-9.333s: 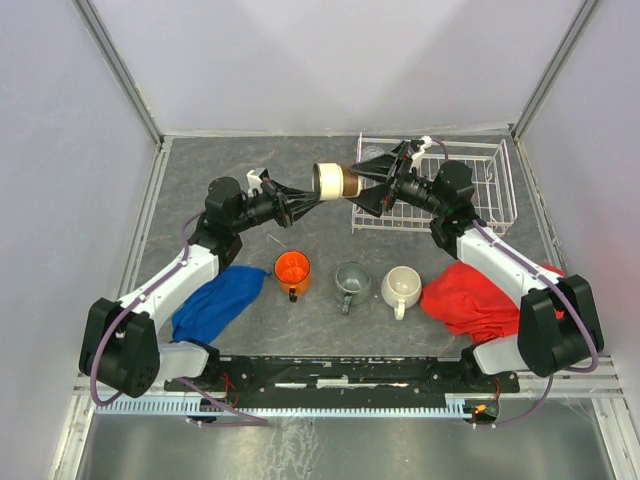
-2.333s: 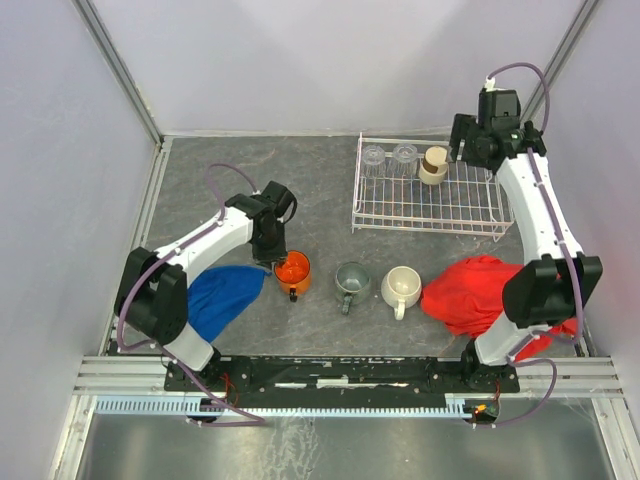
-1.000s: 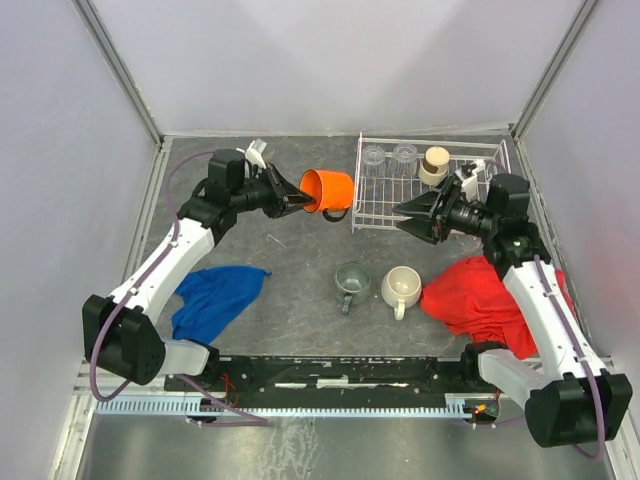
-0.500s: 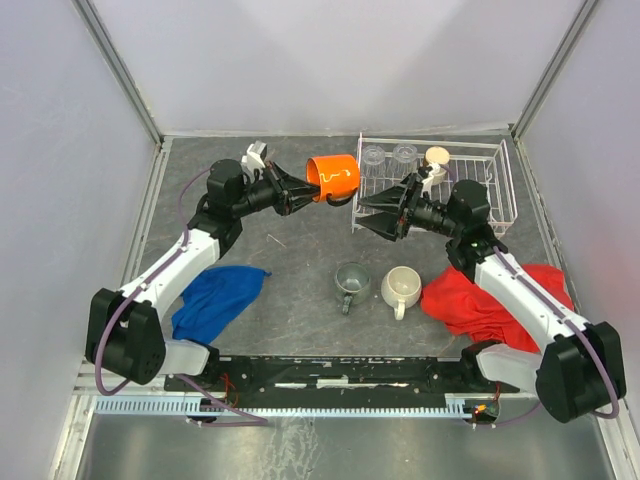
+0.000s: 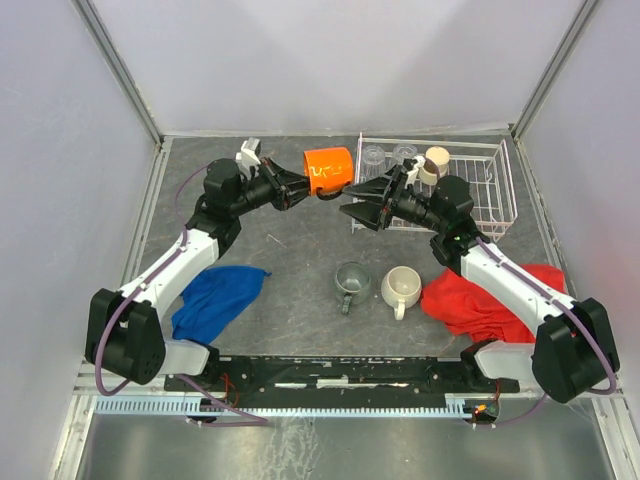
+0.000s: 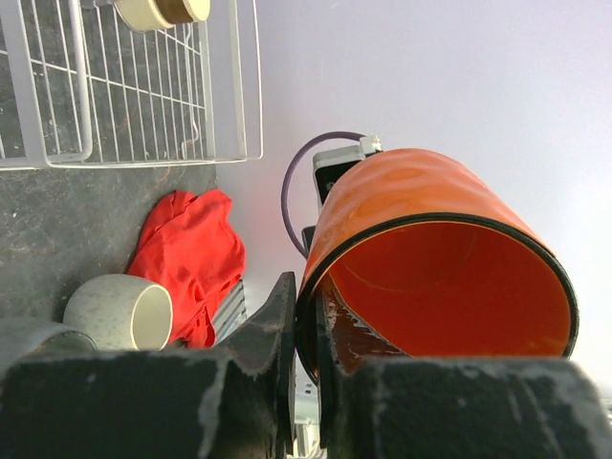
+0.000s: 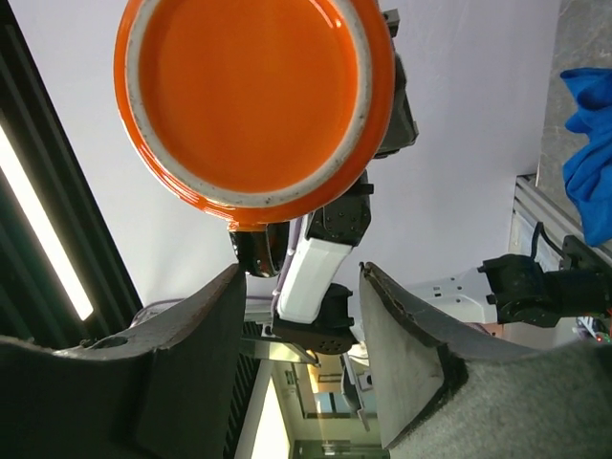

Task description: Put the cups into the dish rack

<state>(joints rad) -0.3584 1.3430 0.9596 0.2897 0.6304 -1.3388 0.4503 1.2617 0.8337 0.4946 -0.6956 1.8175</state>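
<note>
1. Blue cloth (image 5: 215,300) lies near the table's (image 5: 300,245) near-left corner.
2. Red cloth (image 5: 480,295) lies bunched by the table's right edge, partly under the right arm.
3. Between the cloths, toward the near edge, grey-green mug (image 5: 351,282) and cream-white mug (image 5: 401,287) stand upright just beside each other, not touching.
4. Left gripper (image 5: 300,190) is clenched on the rim of the orange mug (image 5: 328,172), one finger inside and one outside. The mug is in the air on its side over the far middle of the table, mouth toward the left arm and base toward the right gripper.
5. Right gripper (image 5: 350,216) has jaws parted and holds nothing. It sits just beside the mug's base, by the rack's left edge. Cannot tell if it touches the mug.
6. Dish rack (image 5: 480,195) sits at the table's far-right corner. Along its far edge, two clear glass tumblers (image 5: 373,155) (image 5: 404,152) stand at its left corner, with the tan cup (image 5: 435,162) just right of them.
</note>
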